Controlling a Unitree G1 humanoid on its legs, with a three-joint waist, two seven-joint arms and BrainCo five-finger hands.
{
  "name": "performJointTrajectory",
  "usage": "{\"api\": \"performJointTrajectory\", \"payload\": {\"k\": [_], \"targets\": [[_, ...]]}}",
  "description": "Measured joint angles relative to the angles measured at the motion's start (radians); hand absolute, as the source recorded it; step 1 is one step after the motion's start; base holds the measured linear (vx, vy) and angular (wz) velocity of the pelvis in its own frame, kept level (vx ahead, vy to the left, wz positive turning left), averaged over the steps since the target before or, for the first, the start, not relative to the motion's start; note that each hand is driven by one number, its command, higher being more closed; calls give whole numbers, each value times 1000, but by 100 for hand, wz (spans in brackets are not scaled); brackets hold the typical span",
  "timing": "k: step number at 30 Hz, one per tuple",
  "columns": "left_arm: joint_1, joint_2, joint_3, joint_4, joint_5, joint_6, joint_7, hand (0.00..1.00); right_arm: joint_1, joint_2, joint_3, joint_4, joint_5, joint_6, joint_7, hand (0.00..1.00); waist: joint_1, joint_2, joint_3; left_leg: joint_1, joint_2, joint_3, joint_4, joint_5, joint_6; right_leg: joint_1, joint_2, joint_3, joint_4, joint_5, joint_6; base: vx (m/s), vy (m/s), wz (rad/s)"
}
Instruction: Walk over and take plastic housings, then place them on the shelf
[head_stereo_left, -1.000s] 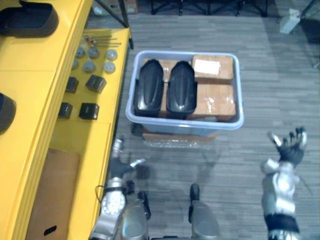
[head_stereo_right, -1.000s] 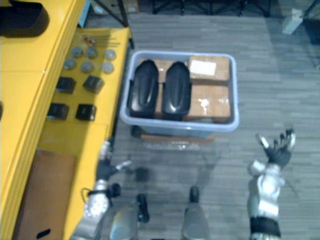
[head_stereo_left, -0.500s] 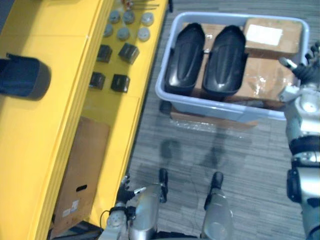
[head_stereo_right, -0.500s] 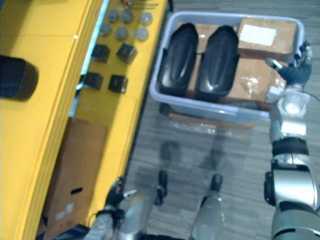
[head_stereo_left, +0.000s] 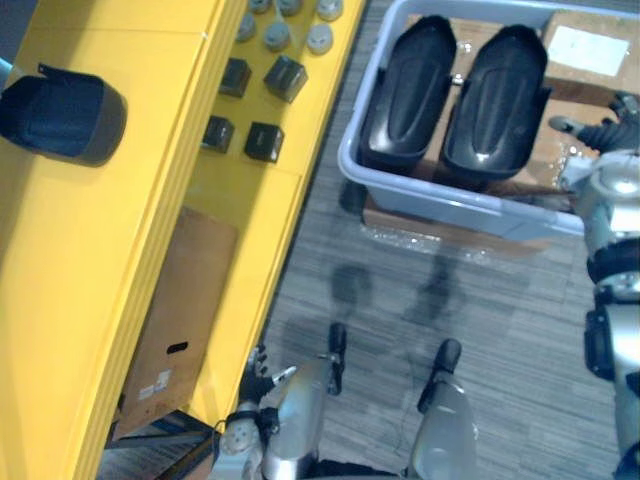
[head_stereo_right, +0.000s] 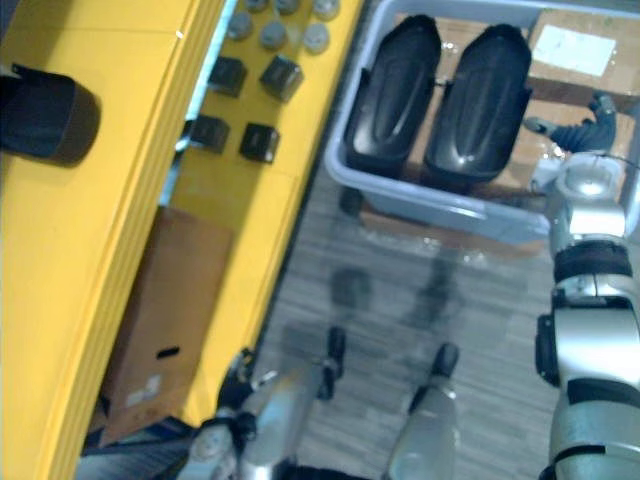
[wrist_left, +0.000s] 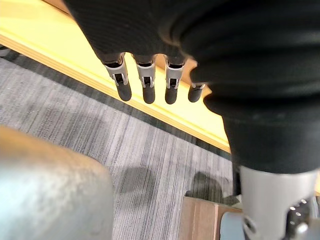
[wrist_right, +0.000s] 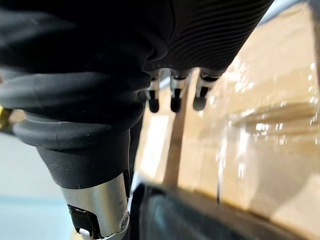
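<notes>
1. Left eye view: two black plastic housings (head_stereo_left: 408, 95) (head_stereo_left: 497, 105) lie side by side, hollow side down, in the left half of a pale blue bin (head_stereo_left: 440, 190) on the grey carpet (head_stereo_left: 380, 300).
2. The right half of the bin holds two cardboard boxes: one with a white label (head_stereo_left: 590, 45) at the far corner, and a taped one (head_stereo_left: 560, 150) nearer the robot.
3. The right hand (head_stereo_left: 603, 130) is over the taped box, just beside the right-hand housing, with thumb and fingers spread and nothing in its grasp.
4. In the right wrist view its fingers (wrist_right: 174, 97) reach out straight above the shiny tape (wrist_right: 260, 125). I cannot tell whether they touch the box.
5. The left hand (head_stereo_left: 257, 368) hangs low by the near end of the yellow shelf (head_stereo_left: 120, 250), well apart from the bin.
6. In the left wrist view its fingers (wrist_left: 145, 87) point down, relaxed and side by side, holding nothing, with the shelf's edge and the carpet beyond.
7. A third housing (head_stereo_left: 62, 117) lies on the shelf's upper level.
8. On the lower level are four small black blocks (head_stereo_left: 285, 77) and a cluster of grey discs (head_stereo_left: 277, 35) at the far end, with a flat cardboard carton (head_stereo_left: 185, 310) nearer the robot.
</notes>
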Motion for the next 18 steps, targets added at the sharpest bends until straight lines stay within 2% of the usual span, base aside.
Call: {"api": "performJointTrajectory", "payload": {"k": [3,7,10,14,16,18], "targets": [[-1,-4,-1,4,-46,0,-1,0,-16,-3,1,10,-1,22,-7,0,6,5,-3,-29,1,-3,14,0,0,-32,-2,-6,19,-4,-4,-2,5,2],[-4,-12,-1,15,-109,1,-3,0,-17,-28,22,57,-21,48,6,0,31,13,-9,-37,-8,-5,19,0,0,-61,-18,-8,62,-21,-10,-12,13,3],[-6,-33,-2,32,-117,1,-22,0,-23,-90,58,59,-52,48,18,0,53,46,-31,-83,-18,-14,34,3,4,-103,-35,-14,90,-28,-5,-27,20,12],[-6,-39,-13,42,-145,2,-37,0,-32,-97,101,70,-69,48,34,0,67,64,-44,-108,-24,-17,40,6,7,-128,-42,-15,100,-29,-5,-14,15,7],[-7,-39,-42,47,-148,2,-46,0,-41,-137,113,70,-84,50,33,0,76,87,-61,-140,-29,-40,55,6,7,-136,-45,-40,99,-29,-5,-5,14,23],[-10,-40,-42,45,-154,1,-60,0,-52,-158,132,70,-89,62,35,0,92,88,-62,-148,-28,-40,58,5,6,-147,-45,-41,96,-31,-7,-5,8,8]]}}
